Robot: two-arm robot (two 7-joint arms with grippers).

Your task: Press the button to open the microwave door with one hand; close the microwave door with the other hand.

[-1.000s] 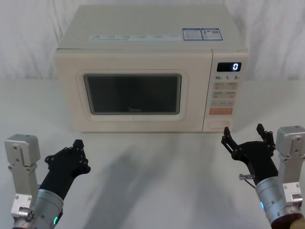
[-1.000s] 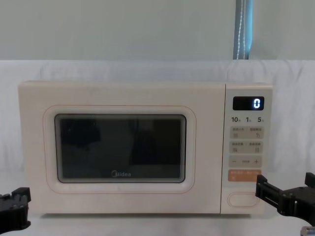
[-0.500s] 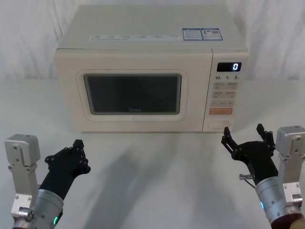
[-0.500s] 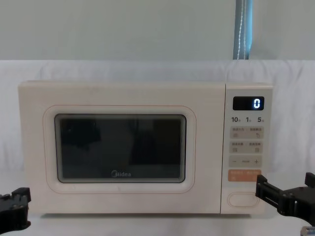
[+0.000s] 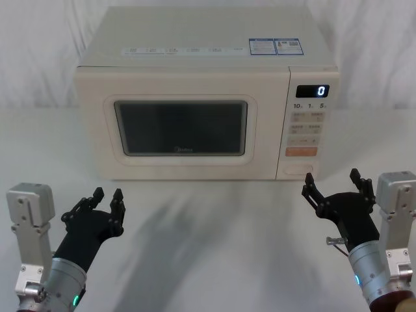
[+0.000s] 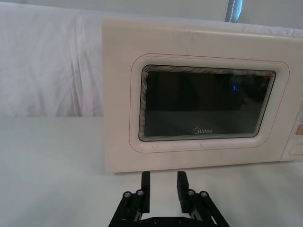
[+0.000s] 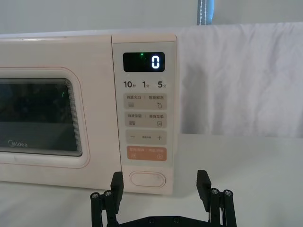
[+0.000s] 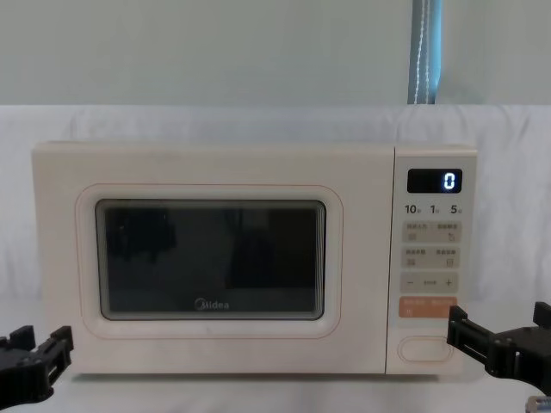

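The cream microwave stands at the back of the table with its microwave door (image 5: 182, 166) (image 8: 207, 340) shut. The door has a dark window and a grey logo. The wide cream button (image 5: 298, 170) (image 7: 147, 178) (image 8: 424, 348) sits at the bottom of the keypad panel, under an orange key. My right gripper (image 5: 331, 186) (image 7: 160, 183) (image 8: 498, 331) hovers open just in front of the button, a short way off it. Low at the front left, my left gripper (image 5: 108, 196) (image 6: 164, 183) (image 8: 39, 340) is open with a narrow gap, well short of the door.
The microwave rests on a white cloth-covered table (image 5: 214, 234) with a white drape behind. A lit display (image 5: 312, 91) reads 0 above the small keys. Bare cloth lies between both grippers and the microwave's front.
My left gripper's fingers have spread apart from shut to open. The right gripper and the microwave have not moved.
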